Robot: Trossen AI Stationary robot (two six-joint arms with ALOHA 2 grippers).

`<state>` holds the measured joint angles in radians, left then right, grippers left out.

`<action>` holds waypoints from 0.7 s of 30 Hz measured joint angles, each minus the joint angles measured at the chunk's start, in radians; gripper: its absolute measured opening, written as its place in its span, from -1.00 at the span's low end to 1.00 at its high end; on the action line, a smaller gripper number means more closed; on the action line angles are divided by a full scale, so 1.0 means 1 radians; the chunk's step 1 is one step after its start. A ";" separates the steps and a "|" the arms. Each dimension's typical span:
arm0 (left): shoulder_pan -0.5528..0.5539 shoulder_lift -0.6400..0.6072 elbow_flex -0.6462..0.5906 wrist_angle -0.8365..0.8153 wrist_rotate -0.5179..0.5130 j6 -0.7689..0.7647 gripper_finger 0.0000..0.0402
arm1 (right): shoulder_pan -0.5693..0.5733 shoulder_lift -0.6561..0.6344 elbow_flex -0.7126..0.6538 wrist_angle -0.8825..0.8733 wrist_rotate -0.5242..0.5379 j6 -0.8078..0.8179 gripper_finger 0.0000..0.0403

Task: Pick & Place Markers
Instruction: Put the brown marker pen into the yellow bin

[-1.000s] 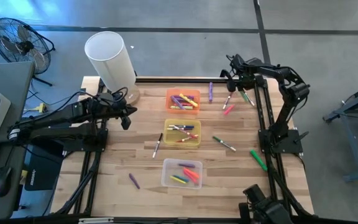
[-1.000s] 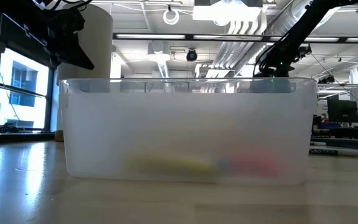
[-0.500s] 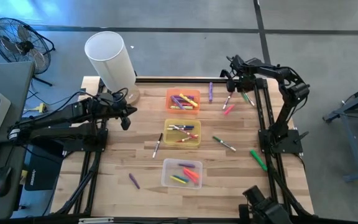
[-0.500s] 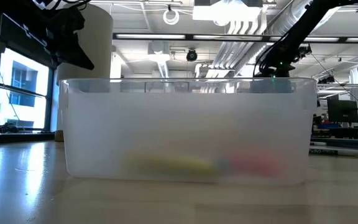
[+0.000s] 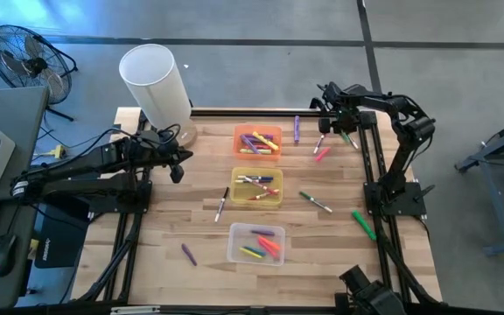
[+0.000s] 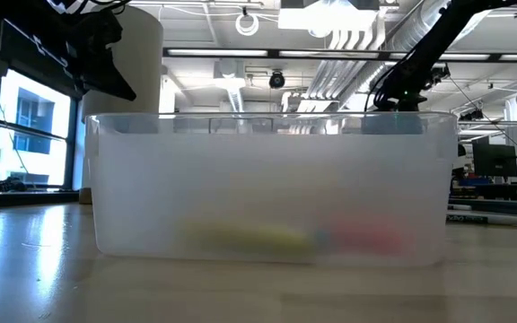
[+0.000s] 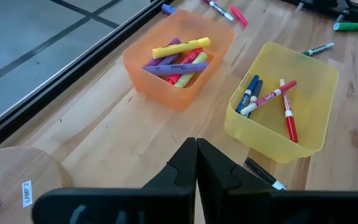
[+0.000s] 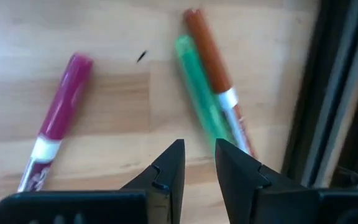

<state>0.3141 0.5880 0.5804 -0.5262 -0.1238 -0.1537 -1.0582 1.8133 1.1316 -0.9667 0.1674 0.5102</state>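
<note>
The right gripper (image 8: 197,158) was held over loose markers, a green marker (image 8: 201,102) and a magenta marker (image 8: 58,124), near the table's far right edge, fingers slightly parted around nothing. The left gripper (image 7: 196,155) was kept closed beside the orange bin (image 7: 179,59).

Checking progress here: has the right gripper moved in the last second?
Yes, slightly. In the high view the right gripper has shifted down the picture; its fingers are slightly apart.

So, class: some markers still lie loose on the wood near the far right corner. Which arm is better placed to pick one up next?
The right: its claw hangs slightly open just above a green marker. The left claw is shut, far across the table beside the orange bin.
</note>
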 joint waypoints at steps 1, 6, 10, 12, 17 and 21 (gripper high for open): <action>0.000 0.000 0.000 0.000 -0.001 0.000 -1.00 | 0.001 0.000 -0.001 -0.004 -0.016 0.002 -0.61; 0.000 0.000 0.000 0.000 -0.002 0.018 -1.00 | 0.002 0.000 -0.002 -0.028 -0.057 -0.016 -0.61; 0.000 0.000 0.000 0.000 -0.002 0.019 -1.00 | 0.005 0.000 -0.002 -0.069 -0.100 -0.032 -0.61; 0.000 0.000 0.000 0.000 -0.002 0.018 -1.00 | 0.006 0.000 -0.002 -0.085 -0.118 -0.037 -0.61; 0.000 0.000 0.000 0.000 -0.001 0.019 -1.00 | 0.031 -0.033 -0.002 -0.080 -0.122 0.011 -0.69; 0.000 0.000 0.000 0.000 -0.001 0.019 -1.00 | 0.052 -0.104 -0.002 -0.010 -0.054 0.070 -0.87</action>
<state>0.3141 0.5880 0.5804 -0.5267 -0.1246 -0.1349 -1.0064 1.7096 1.1294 -0.9768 0.1138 0.5798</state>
